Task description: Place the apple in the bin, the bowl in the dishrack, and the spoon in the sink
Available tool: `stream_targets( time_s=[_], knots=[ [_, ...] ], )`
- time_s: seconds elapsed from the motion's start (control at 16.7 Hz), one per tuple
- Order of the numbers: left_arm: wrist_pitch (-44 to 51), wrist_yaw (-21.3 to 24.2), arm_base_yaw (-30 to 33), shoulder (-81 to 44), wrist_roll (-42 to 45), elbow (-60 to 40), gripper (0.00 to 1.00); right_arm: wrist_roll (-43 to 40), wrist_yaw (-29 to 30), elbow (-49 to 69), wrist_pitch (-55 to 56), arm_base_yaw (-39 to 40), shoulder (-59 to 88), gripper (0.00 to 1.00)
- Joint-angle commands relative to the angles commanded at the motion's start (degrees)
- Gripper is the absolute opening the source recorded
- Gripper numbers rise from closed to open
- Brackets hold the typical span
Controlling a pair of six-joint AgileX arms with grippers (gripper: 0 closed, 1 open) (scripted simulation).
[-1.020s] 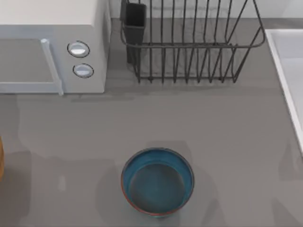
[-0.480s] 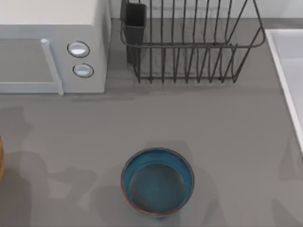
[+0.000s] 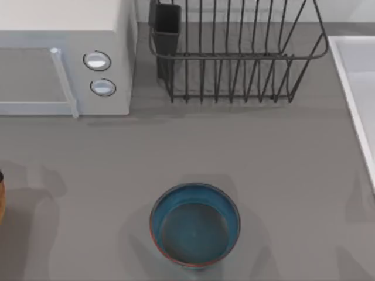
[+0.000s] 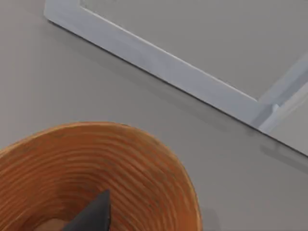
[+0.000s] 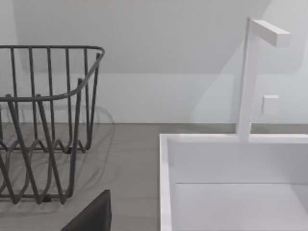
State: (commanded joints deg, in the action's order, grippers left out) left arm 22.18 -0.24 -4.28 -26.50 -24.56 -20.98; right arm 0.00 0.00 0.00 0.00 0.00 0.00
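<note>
**Bowl waits on the table, dishrack and sink stand by**

The bowl (image 3: 195,226) is seen upright near the front edge of the table (image 3: 281,152), blue glaze outside, darker inside, nothing in it. Well behind it the dishrack (image 3: 234,52) is set, its dark utensil cup (image 3: 166,26) at the corner nearest the microwave (image 3: 64,55), whose two round knobs (image 3: 97,60) face the front of the table. At the table's right edge the white rim of the sink (image 3: 351,93) is caught.

From the left wrist, a dark finger (image 4: 91,216) of the left arm is picked out low over a ribbed orange-brown wicker basket (image 4: 144,163); the basket's inside lies directly beneath the finger, and the microwave's pale door frame (image 4: 159,65) is found beyond it, apart from the basket. A sliver of that basket (image 3: 2,196) is glimpsed at the table's far left edge from above.

From the right wrist, one dark finger (image 5: 91,216) is seen, with the dishrack (image 5: 43,125) to one side of it and the sink (image 5: 166,183) with its white tap (image 5: 245,82) to the other, both farther off.

Whether either arm's fingers are apart or together cannot be told.
</note>
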Motion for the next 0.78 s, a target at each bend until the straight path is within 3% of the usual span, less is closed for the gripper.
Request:
stream_targets(
  time_s=[0.36, 0.78],
  knots=[
    [-18.9, 0.2, 3.6, 23.1, 21.2, 17.7, 1.0, 0.0, 0.0, 0.0, 0.0, 0.0, 0.0, 1.0],
    [-22.2, 0.2, 4.3, 26.5, 24.6, 21.0, 1.0, 0.0, 0.0, 0.0, 0.0, 0.0, 0.0, 1.0]
  ],
)
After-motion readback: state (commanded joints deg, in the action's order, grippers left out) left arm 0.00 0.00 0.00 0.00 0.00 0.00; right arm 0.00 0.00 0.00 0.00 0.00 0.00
